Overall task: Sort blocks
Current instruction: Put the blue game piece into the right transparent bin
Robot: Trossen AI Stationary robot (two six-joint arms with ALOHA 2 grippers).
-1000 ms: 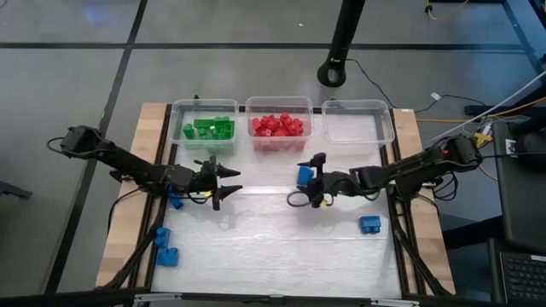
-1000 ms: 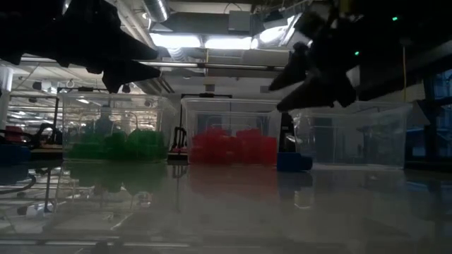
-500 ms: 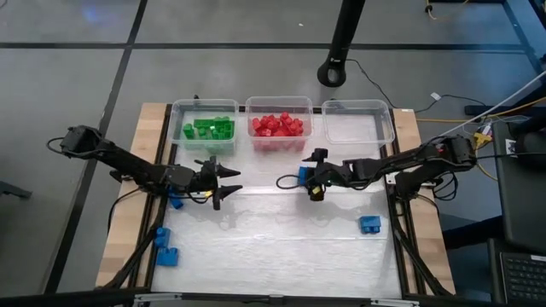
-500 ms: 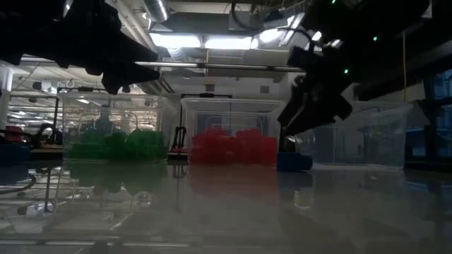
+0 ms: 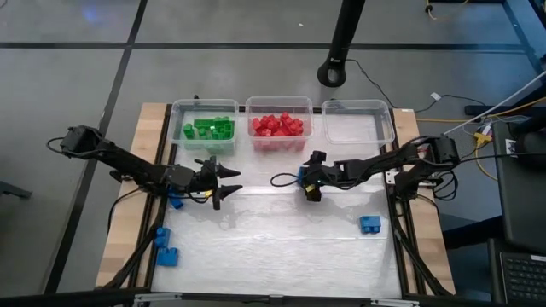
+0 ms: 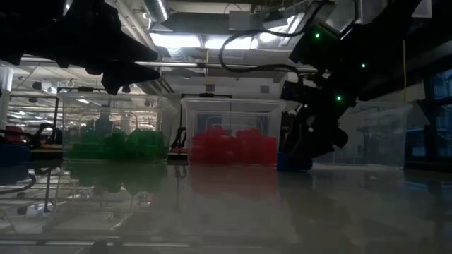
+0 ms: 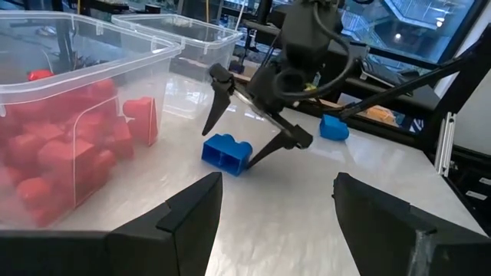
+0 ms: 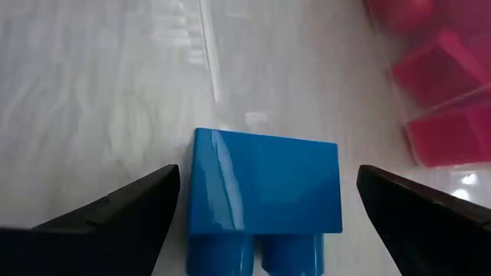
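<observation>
A blue block [image 8: 265, 184] lies on the table in front of the red bin [image 5: 278, 125], also seen as the blue block [image 7: 227, 153]. My right gripper [image 7: 228, 149] is open and slants down over it, one finger on either side, with gaps showing between fingers and block. My left gripper [image 5: 229, 188] hangs open and empty above the table, in front of the green bin [image 5: 203, 128]. Green blocks [image 5: 209, 128] fill that bin, and red blocks [image 5: 277, 125] fill the red one.
An empty clear bin [image 5: 358, 122] stands at the far right of the row. Loose blue blocks [image 5: 176, 202] lie at the right [image 5: 369, 224], under the left arm and near the left front corner [image 5: 165, 247]. The table's middle and front are bare.
My right gripper has sunk toward the table and gone a little toward its left edge, rolling its wrist, until its open fingers stand around the blue block. The block has stayed where it was.
</observation>
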